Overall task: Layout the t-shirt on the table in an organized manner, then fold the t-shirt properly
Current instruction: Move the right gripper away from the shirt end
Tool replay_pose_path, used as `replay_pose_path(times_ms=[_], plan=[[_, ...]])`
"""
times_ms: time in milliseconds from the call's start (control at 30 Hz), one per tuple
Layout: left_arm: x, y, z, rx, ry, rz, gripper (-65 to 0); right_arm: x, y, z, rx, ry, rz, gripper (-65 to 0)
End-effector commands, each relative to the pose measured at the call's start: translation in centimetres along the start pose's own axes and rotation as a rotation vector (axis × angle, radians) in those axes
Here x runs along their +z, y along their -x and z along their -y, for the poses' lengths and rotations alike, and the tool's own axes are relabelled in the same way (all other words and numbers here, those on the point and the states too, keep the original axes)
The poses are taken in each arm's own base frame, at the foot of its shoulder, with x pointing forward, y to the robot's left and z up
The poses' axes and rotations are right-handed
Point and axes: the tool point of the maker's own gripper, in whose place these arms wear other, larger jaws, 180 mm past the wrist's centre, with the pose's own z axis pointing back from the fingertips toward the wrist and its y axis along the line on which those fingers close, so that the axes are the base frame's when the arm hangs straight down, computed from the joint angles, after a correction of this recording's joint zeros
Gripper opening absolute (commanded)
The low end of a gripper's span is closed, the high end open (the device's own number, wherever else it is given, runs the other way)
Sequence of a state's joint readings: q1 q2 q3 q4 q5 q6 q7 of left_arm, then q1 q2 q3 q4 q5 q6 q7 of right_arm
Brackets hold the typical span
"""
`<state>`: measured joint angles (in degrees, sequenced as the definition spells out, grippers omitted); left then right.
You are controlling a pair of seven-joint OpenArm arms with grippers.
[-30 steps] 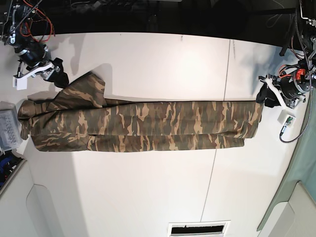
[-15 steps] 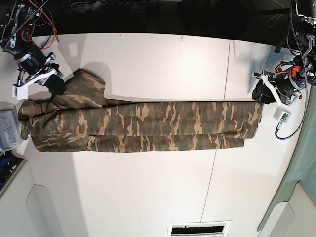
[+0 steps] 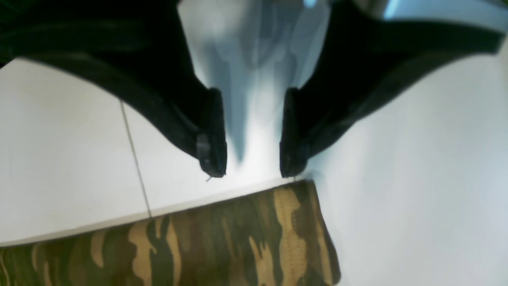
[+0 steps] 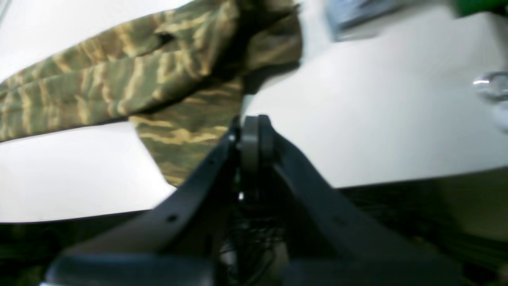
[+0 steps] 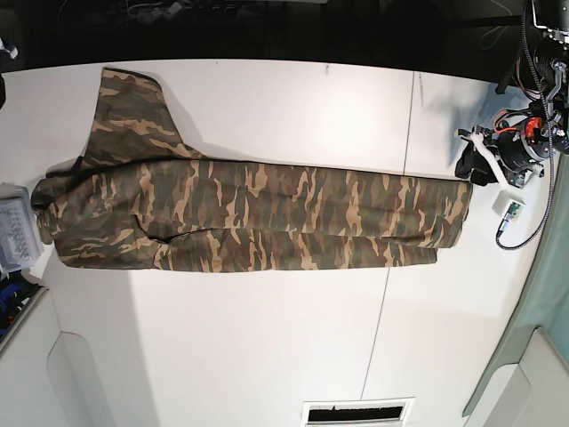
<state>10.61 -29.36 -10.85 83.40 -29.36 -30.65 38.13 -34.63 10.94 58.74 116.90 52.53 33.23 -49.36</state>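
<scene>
White tabletop fills most of the base view: one wide, flat, smooth table (image 5: 267, 356) with a thin dark seam running across it right of centre, backed by a dark strip along the top of the frame.

One t-shirt (image 5: 258, 218) lies on it, a long soft band of camouflage cloth in olive, brown and tan patches stretching from the left edge of the frame almost to the right. At the upper left one part of it spreads up toward the table's far edge as a flat angular flap. The rest lies in loose lengthwise folds.

Two grippers show. The left gripper (image 3: 253, 172) hangs over bare table just beside the shirt's corner at the right end; its two black fingers (image 3: 212, 131) stand apart with white table visible between them, holding nothing. The right gripper (image 4: 251, 124), seen only in its wrist view, has its dark fingers pressed together at the tips; the blur hides whether any cloth is caught there, though camouflage fabric lies just beside and behind it.
</scene>
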Motion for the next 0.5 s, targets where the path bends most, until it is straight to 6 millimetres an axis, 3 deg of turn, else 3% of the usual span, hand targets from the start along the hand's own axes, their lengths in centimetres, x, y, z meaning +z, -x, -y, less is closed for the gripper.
replay_pose_path(times_ms=[0, 100, 200, 333, 467], plan=[[0.5, -1.7, -0.7, -0.016, -0.015, 0.048, -39.0, 0.4, -1.1, 0.0, 0.022, -0.003, 0.032, -65.0], [0.6, -2.3, -1.8, -0.005, -0.076, 0.081, -38.9, 0.2, -0.7, 0.1, 0.027, 0.003, 0.016, -65.0], [0.9, -3.3, -3.3, 0.018, -0.154, 0.130, -34.1, -0.8, 0.2, -0.4, 0.017, -0.021, -0.004, -65.0], [1.0, -4.1, -4.4, 0.044, -0.208, 0.148, -33.4, -3.4, 2.0, -1.6, -0.018, -0.072, -0.034, -39.9], [0.6, -3.3, -4.8, 0.065, -0.218, 0.139, -33.4, -6.8, 4.6, -2.8, -0.084, -0.128, -0.078, -38.3]])
